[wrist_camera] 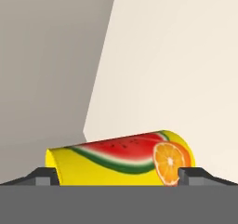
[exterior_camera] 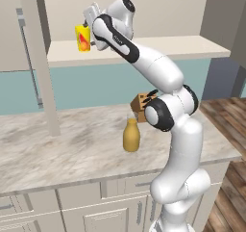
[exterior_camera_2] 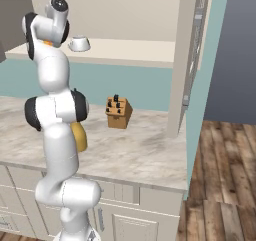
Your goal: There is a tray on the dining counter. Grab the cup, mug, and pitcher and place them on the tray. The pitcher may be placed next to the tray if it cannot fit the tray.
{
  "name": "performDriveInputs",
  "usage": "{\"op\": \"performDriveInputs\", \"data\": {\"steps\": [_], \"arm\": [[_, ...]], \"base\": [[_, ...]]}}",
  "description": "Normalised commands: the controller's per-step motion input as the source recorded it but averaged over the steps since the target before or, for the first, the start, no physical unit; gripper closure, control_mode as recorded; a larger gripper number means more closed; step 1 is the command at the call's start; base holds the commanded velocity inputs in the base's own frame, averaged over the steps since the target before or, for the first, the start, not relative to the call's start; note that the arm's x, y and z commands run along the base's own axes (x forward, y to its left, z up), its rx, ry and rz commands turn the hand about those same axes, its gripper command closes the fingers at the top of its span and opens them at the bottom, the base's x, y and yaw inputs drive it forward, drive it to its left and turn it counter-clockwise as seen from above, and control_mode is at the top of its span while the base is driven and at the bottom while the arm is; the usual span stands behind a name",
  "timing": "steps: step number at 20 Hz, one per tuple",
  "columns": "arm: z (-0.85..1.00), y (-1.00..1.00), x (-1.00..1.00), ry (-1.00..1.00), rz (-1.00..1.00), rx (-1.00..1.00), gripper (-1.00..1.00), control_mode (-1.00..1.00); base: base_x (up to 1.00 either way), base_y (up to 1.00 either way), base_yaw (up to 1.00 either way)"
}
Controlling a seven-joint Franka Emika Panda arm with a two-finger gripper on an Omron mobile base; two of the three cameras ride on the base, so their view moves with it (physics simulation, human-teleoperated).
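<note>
On the high shelf [exterior_camera: 158, 48] the cup [exterior_camera: 83, 38] is just in front of the spread, unclosed fingers of the gripper [exterior_camera: 89, 36], while the pitcher [exterior_camera: 131, 135] is stood on the marbled counter [exterior_camera: 57, 144], the knife block [exterior_camera: 141, 106] behind it.

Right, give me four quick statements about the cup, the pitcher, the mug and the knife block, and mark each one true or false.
1. The cup lies just in front of the open fingers of the gripper. True.
2. The pitcher stands on the upper shelf. False: it stands on the marbled counter, beside the arm.
3. The mug sits on the pale upper shelf. True.
4. The knife block is lying flat on the floor. False: it stands on the counter.
</note>
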Motion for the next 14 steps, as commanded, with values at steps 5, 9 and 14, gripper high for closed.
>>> {"op": "performDriveInputs", "data": {"steps": [5, 9, 14], "arm": [[-0.11, 0.06, 0.15, 0.01, 0.00, 0.00, -1.00, -1.00], [-0.09, 0.05, 0.08, 0.01, 0.00, 0.00, -1.00, -1.00], [-0.07, 0.01, 0.00, 0.01, 0.00, 0.00, 1.00, -1.00]], "base": [[0.00, 0.00, 0.00], [0.00, 0.00, 0.00], [0.00, 0.00, 0.00]]}}
